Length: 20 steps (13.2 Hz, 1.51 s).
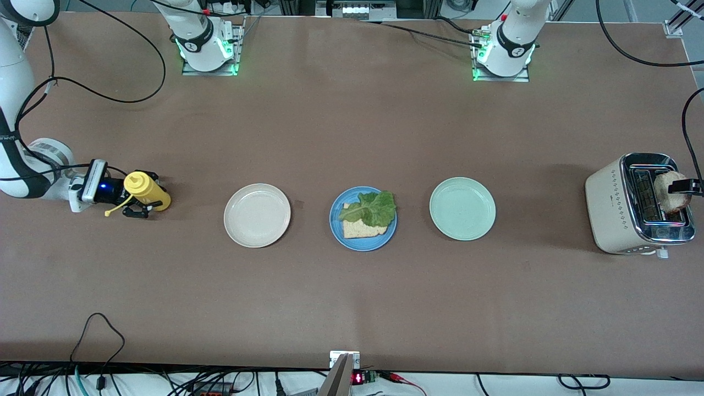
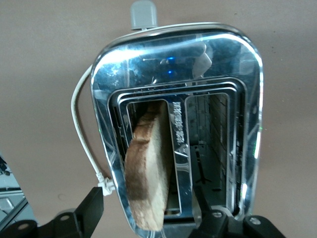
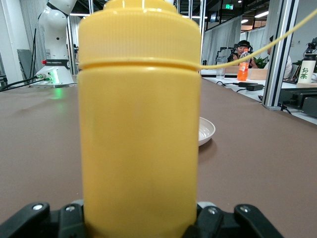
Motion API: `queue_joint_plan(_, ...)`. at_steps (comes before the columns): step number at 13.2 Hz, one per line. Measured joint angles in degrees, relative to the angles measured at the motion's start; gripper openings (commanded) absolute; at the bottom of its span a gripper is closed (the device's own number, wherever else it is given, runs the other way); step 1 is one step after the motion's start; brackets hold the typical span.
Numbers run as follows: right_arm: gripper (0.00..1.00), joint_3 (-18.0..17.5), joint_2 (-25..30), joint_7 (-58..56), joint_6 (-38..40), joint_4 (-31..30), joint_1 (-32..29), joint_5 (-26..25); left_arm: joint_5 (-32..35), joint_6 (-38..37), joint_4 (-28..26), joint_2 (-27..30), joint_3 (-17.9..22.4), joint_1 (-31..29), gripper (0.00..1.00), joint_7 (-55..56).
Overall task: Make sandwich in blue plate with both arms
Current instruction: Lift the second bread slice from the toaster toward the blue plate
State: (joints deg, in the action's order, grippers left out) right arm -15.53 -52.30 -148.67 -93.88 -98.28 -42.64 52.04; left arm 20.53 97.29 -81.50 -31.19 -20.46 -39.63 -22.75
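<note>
The blue plate (image 1: 336,221) lies mid-table and carries one toasted bread slice (image 1: 360,229) with a green lettuce leaf (image 1: 377,208) on top. A second bread slice (image 1: 671,192) (image 2: 148,168) stands up out of a slot of the cream toaster (image 1: 616,206) (image 2: 223,64) at the left arm's end of the table. My left gripper (image 1: 685,188) (image 2: 151,214) is over that slot, open, one finger on each side of the slice with gaps showing. My right gripper (image 1: 140,206) (image 3: 141,218) is low at the right arm's end, shut on a yellow squeeze bottle (image 1: 147,190) (image 3: 141,124).
A cream-white plate (image 1: 257,215) lies beside the blue plate toward the right arm's end, a mint-green plate (image 1: 462,208) toward the left arm's end. The toaster's white cord (image 2: 81,134) trails on the table beside it. Cables hang along the table's front edge.
</note>
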Motion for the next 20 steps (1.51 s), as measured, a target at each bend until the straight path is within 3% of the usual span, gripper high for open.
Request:
queue_joint_plan(3, 1.0, -0.05, -0.58, 0.01, 0.33, 0.15, -0.25, 0.43, 0.0, 1.61, -2.58, -0.01, -0.04, -0.85, 0.08, -0.17)
queue_joint_plan(4, 1.0, -0.05, -0.64, 0.01, 0.81, 0.16, -0.55, 0.51, 0.0, 1.65, -2.87, -0.01, -0.05, -0.9, 0.02, -0.19)
queue_joint_plan(8, 1.0, -0.09, -0.64, 0.03, 1.18, 0.25, -1.8, 0.53, 0.0, 1.72, -2.73, 0.79, -0.43, -0.95, 0.01, -1.72)
queue_joint_plan(12, 1.0, -0.05, -0.64, 0.03, 1.22, 1.44, -4.85, -2.16, 0.0, -1.08, -1.57, 6.76, -2.36, -0.96, 0.01, -5.98)
queue_joint_plan(15, 1.0, -0.04, -0.43, 0.59, 2.48, 5.33, -7.49, -6.58, -0.01, -9.49, 2.74, 9.67, -9.42, -0.87, 0.01, -6.22)
queue_joint_plan(18, 1.0, -0.06, 1.22, 8.12, 7.1, 12.35, -8.47, -9.92, -0.25, -12.03, 3.66, 9.52, -17.44, 0.51, 0.01, -4.99)
queue_joint_plan(20, 1.0, -0.15, 4.37, 14.44, 9.78, 15.92, -8.53, -11.77, -4.37, -13.64, 3.32, 8.17, -19.08, 4.9, 0.04, -4.56)
